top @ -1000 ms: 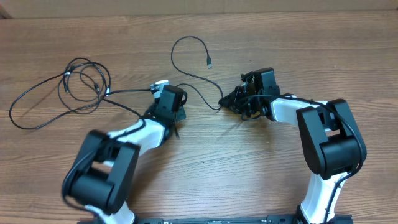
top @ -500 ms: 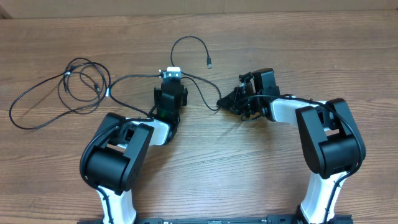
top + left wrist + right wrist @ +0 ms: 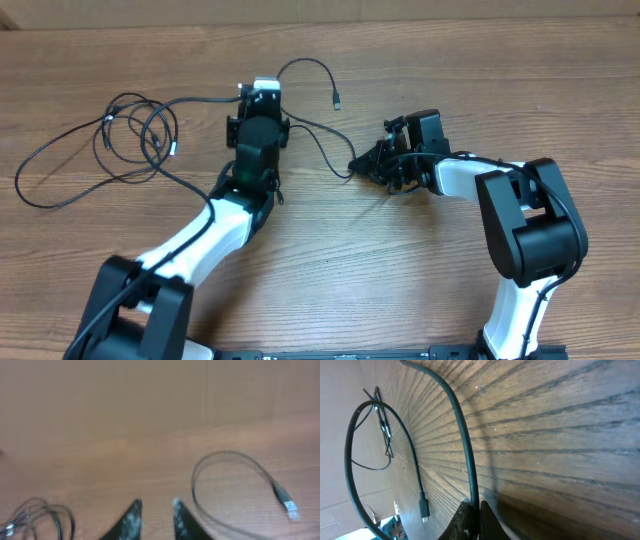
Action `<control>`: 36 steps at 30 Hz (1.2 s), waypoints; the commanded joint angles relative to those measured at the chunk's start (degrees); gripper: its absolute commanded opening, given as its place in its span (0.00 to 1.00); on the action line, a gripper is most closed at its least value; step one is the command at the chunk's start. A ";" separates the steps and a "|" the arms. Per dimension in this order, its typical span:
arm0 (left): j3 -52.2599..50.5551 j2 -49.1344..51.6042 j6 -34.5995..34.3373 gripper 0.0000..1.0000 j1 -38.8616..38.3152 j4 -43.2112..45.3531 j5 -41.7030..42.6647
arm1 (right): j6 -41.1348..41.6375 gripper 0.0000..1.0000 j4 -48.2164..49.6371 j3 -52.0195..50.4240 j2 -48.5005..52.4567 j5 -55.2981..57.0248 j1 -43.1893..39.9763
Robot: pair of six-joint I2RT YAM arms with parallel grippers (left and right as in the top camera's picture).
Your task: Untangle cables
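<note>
1. Cables [image 3: 135, 140]: loose loops bunched left of L gripper [image 3: 155, 511]; one arcs to its right, plug [image 3: 337, 101] lying free.
2. L gripper: tips narrowly apart, nothing btwn.
3. R gripper [image 3: 473, 510], right of L gripper: pinched closed on a cable end.

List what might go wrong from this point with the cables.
1. The right claw is shut on the looped cable; dragging its far stretch could jerk it loose.
2. The left claw is open with nothing visible between its tips; closing here may miss the loop beside it.
3. Pulling on the bunched cables could tighten their crossings.
</note>
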 commanded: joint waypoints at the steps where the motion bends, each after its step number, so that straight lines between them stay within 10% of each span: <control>1: -0.31 -2.69 -9.73 0.30 -1.62 -11.37 5.14 | -1.20 0.04 -1.22 -0.70 -0.44 -0.92 0.15; 6: -0.31 -7.76 -18.23 0.50 -2.27 -27.93 20.26 | -7.32 0.04 -6.75 -0.70 -6.69 4.57 2.89; 21: -0.28 -14.21 -28.17 0.51 10.91 -45.88 45.64 | -9.29 0.04 -28.06 -0.70 -11.63 5.92 15.61; 26: -0.28 -14.21 -28.00 0.52 17.59 -49.18 55.32 | -9.31 0.21 -35.54 -0.72 -11.63 5.95 16.06; 36: -0.35 -13.00 -26.67 0.60 17.90 -55.04 48.89 | -13.25 0.56 -46.95 -0.70 -11.63 5.95 14.60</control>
